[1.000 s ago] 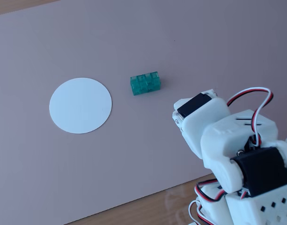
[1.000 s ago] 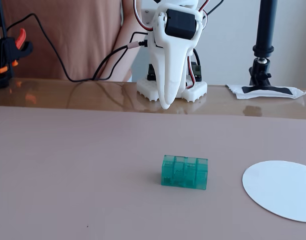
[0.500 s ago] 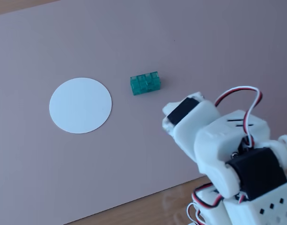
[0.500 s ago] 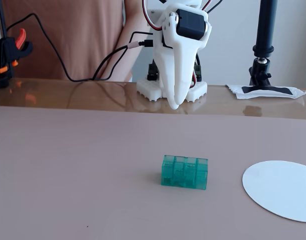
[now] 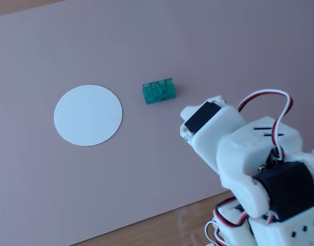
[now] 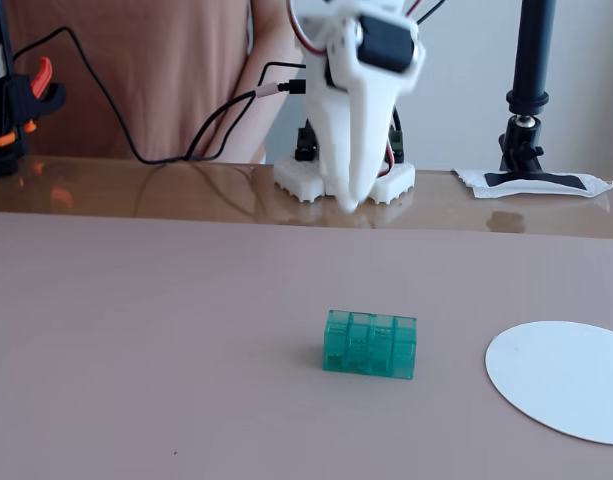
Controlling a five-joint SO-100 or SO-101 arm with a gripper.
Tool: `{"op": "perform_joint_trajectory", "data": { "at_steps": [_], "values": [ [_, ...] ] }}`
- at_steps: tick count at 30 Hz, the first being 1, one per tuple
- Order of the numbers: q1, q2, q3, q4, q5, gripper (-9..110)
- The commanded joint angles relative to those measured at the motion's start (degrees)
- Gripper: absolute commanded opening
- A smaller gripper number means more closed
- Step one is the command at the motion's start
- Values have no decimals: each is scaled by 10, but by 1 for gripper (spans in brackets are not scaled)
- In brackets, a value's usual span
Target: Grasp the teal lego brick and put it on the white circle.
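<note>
While my gripper (image 6: pixel 351 200) hangs at the far side, jaws seemingly together, the teal brick (image 6: pixel 370 344) sits left of the white circle (image 6: pixel 566 378), apart from it, and it looks light, stiff and slick, so I'd pinch its long flat sides.

One teal lego brick (image 5: pixel 159 91). One white circle (image 5: pixel 88 115). One pink mat (image 5: pixel 162 174). One white arm (image 5: pixel 249 159), one gripper (image 6: pixel 351 195).
</note>
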State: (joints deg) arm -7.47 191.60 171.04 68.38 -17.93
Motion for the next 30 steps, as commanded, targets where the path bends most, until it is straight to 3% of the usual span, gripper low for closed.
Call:
{"op": "perform_joint_trajectory", "data": {
  "at_steps": [1, 12, 17, 30],
  "values": [
    [13, -95, -81, -18, 4, 0],
    [-11, -562, -410, -53, 58, 0],
    [-20, -695, -461, -52, 41, 28],
    [30, -1018, -587, -60, 17, 31]
  ]
}}
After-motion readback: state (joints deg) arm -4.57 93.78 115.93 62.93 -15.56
